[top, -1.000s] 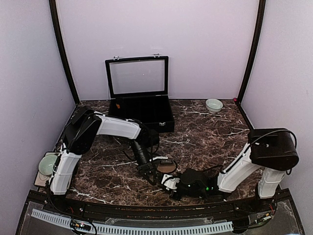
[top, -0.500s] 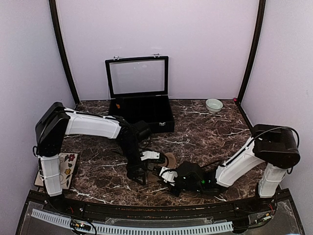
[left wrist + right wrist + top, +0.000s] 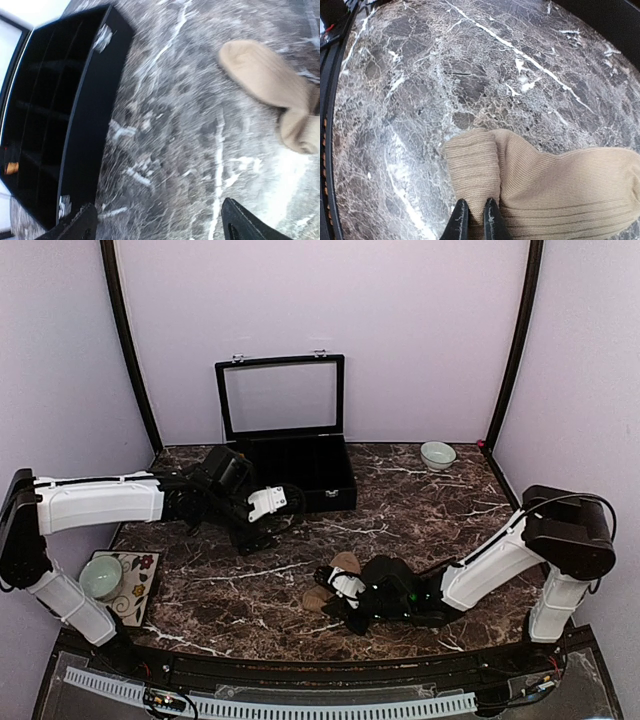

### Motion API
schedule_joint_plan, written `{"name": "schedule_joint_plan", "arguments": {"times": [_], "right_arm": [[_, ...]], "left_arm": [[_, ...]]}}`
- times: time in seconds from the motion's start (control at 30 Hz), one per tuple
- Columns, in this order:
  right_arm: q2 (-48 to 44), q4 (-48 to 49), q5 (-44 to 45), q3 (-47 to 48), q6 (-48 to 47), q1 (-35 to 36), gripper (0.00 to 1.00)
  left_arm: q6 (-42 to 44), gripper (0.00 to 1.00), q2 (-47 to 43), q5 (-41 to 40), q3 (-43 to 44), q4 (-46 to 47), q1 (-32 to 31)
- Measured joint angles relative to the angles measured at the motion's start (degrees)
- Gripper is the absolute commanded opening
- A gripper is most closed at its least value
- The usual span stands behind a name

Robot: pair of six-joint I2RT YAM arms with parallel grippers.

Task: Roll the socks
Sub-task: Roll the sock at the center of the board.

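The jaws of the right gripper (image 3: 476, 206) pinched the folded end of the soft tan sock (image 3: 555, 185), likely to hold the fold. The left gripper (image 3: 157, 227) had wide, empty jaws.

A lab test booth: plain lilac walls (image 3: 400, 330) rise beyond the right claw (image 3: 332, 592), a marble-patterned table (image 3: 430, 510) beneath it.

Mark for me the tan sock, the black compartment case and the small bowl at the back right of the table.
tan ribbed fabric sock (image 3: 560, 185): right wrist view, middle of its ribbed body.
black hinged compartment case (image 3: 335, 498): top view, front wall of the base.
small pale green bowl (image 3: 437, 461): top view, near outer wall.
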Motion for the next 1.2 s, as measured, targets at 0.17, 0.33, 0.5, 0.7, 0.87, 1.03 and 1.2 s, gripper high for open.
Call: {"name": "schedule_joint_plan", "arguments": {"times": [0.17,0.33,0.5,0.7,0.87,1.03,1.2], "right_arm": [[0.0,-2.6,-7.2,1.5,6.9,-4.1,0.00],[0.3,-3.1,-16.2,1.5,13.7,-8.7,0.00],[2.2,-1.1,-24.7,1.5,20.1,-13.9,0.00],[4.1,2.0,-30.2,1.1,24.9,-16.6,0.00],[5.2,3.6,-32.5,1.1,26.9,-17.2,0.00],[5.8,4.4,-33.8,1.1,27.9,-17.9,0.00],[6.1,4.9,-34.7,1.1,28.3,-18.1,0.00]], "left_arm": [[5.5,0.77,0.6,7.5,-0.7,-3.1,-4.5],[10.7,0.72,3.5,14.1,-1.1,-6.3,-11.6],[14.5,0.63,8.9,15.8,0.2,-7.2,-14.9],[17.1,0.49,16.5,14.8,6.3,-6.9,-15.7],[18.2,0.48,18.4,13.8,7.5,-4.7,-15.8],[19.4,0.47,19.5,12.9,7.5,-3.2,-16.4],[20.2,0.13,21.8,11.5,7.5,-1.4,-16.6]]}}
